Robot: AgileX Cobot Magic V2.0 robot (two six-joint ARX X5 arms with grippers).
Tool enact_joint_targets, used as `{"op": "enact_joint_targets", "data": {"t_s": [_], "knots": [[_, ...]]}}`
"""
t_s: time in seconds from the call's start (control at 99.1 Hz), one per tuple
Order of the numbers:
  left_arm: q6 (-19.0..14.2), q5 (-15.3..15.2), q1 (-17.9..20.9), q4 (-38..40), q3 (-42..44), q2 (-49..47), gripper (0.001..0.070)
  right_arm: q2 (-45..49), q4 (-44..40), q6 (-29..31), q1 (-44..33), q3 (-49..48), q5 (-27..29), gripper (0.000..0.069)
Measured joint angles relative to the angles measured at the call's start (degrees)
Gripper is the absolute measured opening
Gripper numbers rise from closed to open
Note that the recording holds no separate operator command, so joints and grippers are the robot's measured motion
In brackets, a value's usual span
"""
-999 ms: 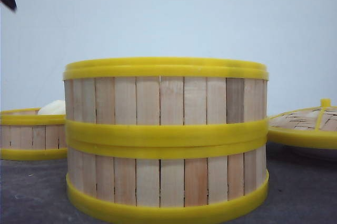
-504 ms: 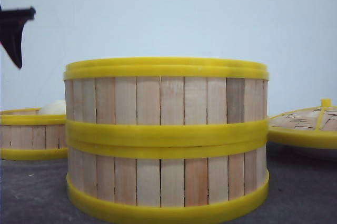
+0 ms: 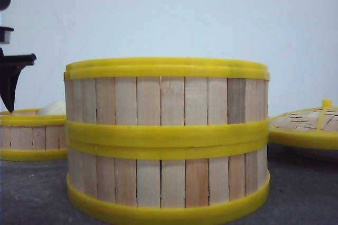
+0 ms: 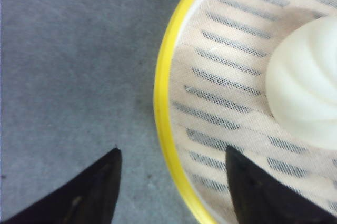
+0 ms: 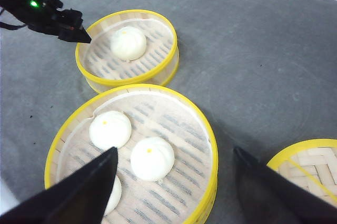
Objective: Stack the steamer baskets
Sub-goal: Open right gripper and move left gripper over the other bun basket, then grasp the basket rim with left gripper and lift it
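So right in front of me there's a stack of two steamer baskets (image 3: 166, 140), one sitting square on the other, and honestly it fills most of the front view and blocks a lot of the table (image 5: 263, 50) behind it. Looking down from my right wrist, the top basket of that stack (image 5: 205, 145) has three white buns: one (image 5: 110, 129) toward the far side, one (image 5: 152, 158) in the middle, and a third (image 5: 111, 195) half hidden behind the left finger of my right gripper.

The third basket (image 5: 127, 48) sits apart on my left, farther back, close to the stack but not touching it. It's got a single bun (image 5: 128, 43) in it, which just peeks over the rim in the front view.

My left gripper (image 4: 171, 182) is spread apart and straddling that lone basket's rim (image 4: 164, 103): one finger outside over the grey table, the other inside over the mesh liner. It's not clamped on anything, and I can't tell if either finger touches the rim.

My right gripper (image 5: 176, 187) is also wide apart, holding nothing, hanging above the stack.

Off on my right there's the woven bamboo lid (image 3: 309, 124) with its yellow rim and knob, well clear of the stack. Something pale shows underneath it but I can't make out what.
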Motion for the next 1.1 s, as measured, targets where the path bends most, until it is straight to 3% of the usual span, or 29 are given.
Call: {"op": "enact_joint_targets", "data": {"t_s": [0.222, 0.494, 0.666, 0.767, 1.1], "knots": [[0.0, 0.0, 0.0, 1.53, 0.07, 1.29, 0.0272, 0.0, 0.39, -0.02, 0.0, 0.0, 0.15, 0.0425], [0.0, -0.02, 0.0, 1.62, 0.09, 3.69, 0.0256, 0.0, 1.95, -0.02, 0.0, 0.0, 0.17, 0.0425], [0.0, -0.04, 0.02, 2.01, 0.09, 3.8, 0.0107, 0.0, 2.56, -0.04, 0.0, 0.0, 0.17, 0.0425], [-0.66, -0.24, 0.02, 2.14, 0.09, 3.8, 0.0057, 0.0, 2.58, -0.04, 0.0, 0.0, 0.17, 0.0425], [-0.7, -0.46, 0.11, 2.25, 0.09, 3.82, 0.0037, 0.0, 2.56, -0.13, 0.0, 0.0, 0.17, 0.0425]]}}
